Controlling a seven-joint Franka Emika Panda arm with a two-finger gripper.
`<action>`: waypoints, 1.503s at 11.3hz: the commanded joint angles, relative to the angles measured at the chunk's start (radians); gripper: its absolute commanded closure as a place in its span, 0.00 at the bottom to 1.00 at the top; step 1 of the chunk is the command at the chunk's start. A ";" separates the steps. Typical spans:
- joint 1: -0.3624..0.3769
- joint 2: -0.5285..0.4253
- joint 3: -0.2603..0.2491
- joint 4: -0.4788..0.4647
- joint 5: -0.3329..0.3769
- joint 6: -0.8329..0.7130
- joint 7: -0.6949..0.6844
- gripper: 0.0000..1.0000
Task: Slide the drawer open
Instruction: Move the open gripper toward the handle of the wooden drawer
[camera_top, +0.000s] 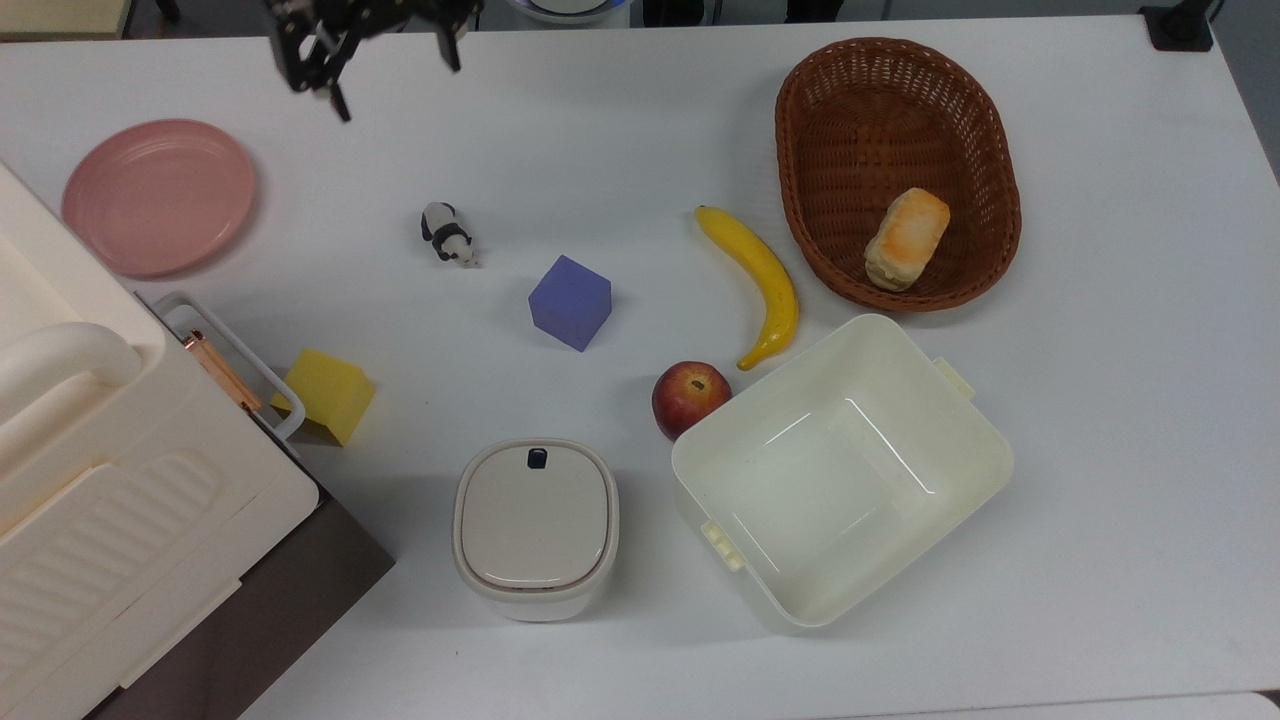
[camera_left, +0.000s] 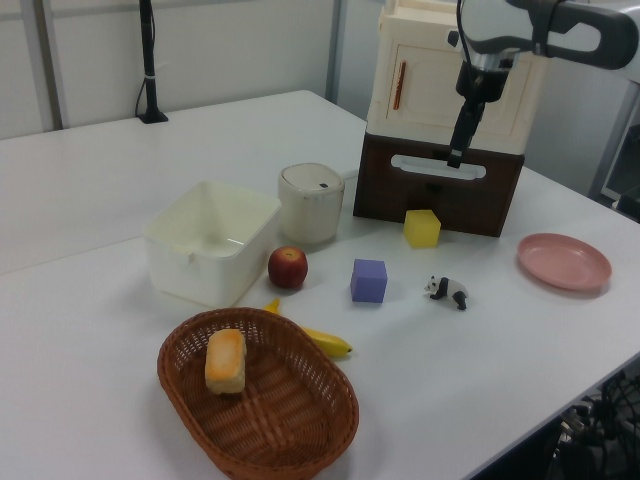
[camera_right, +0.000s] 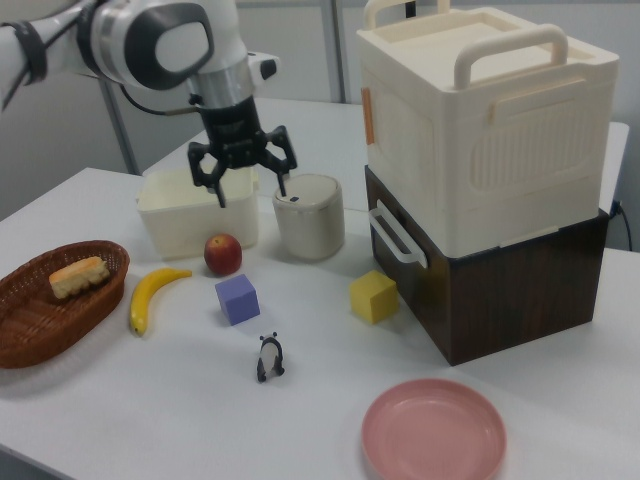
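Observation:
The drawer (camera_right: 412, 268) is the dark brown base under a cream carry case (camera_right: 490, 120). Its front looks flush with the base, and a white loop handle (camera_top: 232, 362) (camera_left: 438, 168) (camera_right: 395, 235) sticks out from it. My gripper (camera_right: 252, 195) hangs in the air, open, with nothing between its fingers. In the right view it is left of the drawer, apart from the handle. In the left view my gripper (camera_left: 456, 158) is edge-on, with its tip just above the handle. In the top view my gripper (camera_top: 395, 88) is at the upper left.
A yellow cube (camera_top: 325, 395) sits right in front of the handle. Beside it are a lidded container (camera_top: 535, 527), an open cream tub (camera_top: 830, 480), an apple (camera_top: 689, 397), a banana (camera_top: 760, 282), a purple cube (camera_top: 570, 302) and a panda figure (camera_top: 447, 233). There is also a pink plate (camera_top: 158, 195) and a basket (camera_top: 800, 120).

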 joint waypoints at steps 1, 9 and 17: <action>-0.028 0.066 0.005 -0.009 -0.037 0.154 -0.074 0.00; -0.089 0.188 0.005 0.002 -0.028 0.352 -0.176 0.00; -0.126 0.296 0.005 0.086 -0.028 0.427 -0.168 0.00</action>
